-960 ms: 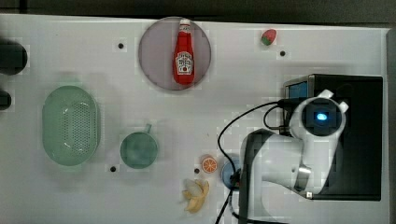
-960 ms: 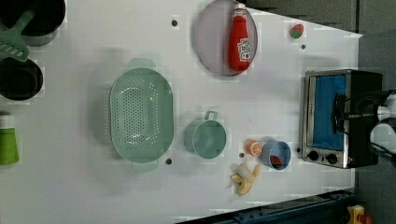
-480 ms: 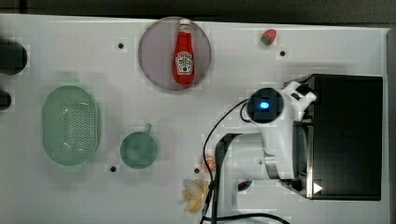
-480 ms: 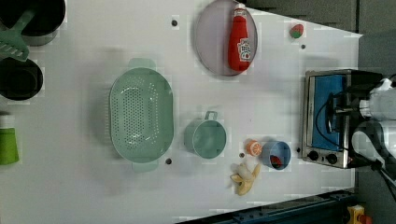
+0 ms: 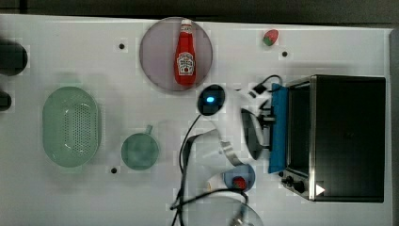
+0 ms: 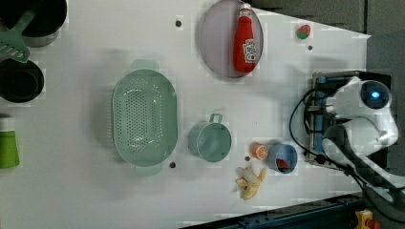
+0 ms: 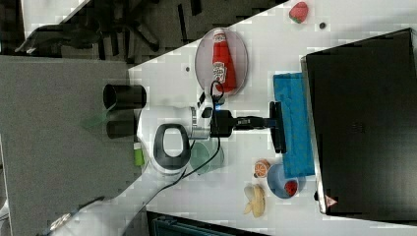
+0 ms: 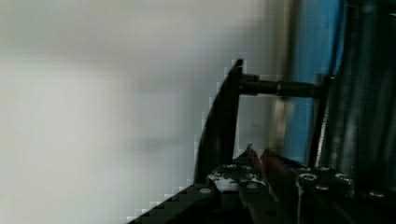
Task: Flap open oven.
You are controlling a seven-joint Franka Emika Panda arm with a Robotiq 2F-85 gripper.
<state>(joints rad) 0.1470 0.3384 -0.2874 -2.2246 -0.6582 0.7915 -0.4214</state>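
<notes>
Gripper (image 7: 269,122) clamped on the dark bar handle (image 7: 279,135) of the oven's door, fingers pinched narrowly around the bar, wrist angled steeply down and reaching in from the right view's left. In the wrist view, same handle (image 8: 219,135) close against the fingertips, blue glass just behind.

Oven (image 5: 348,136) at the right side of the top view, black-topped, silver-framed, small knobs at its lower left corner. Blue-tinted door (image 5: 278,141) tilted out from the frame toward the top view's left, partly open, a gap showing between glass and frame.

Just beside the door's lower end in the top view, a small blue bowl (image 5: 233,175) with something red inside. In the left view, an orange half (image 6: 259,150) touching that bowl and a peeled banana (image 6: 250,182) just below it.

Toward the top view's upper middle, a ketchup bottle (image 5: 185,56) lying on a round grey plate (image 5: 155,56); a strawberry (image 5: 270,37) near the upper edge, well apart from the oven.

Further left in the top view, a green cup (image 5: 139,150), then a green colander (image 5: 70,126), all on a white table (image 5: 329,47).
</notes>
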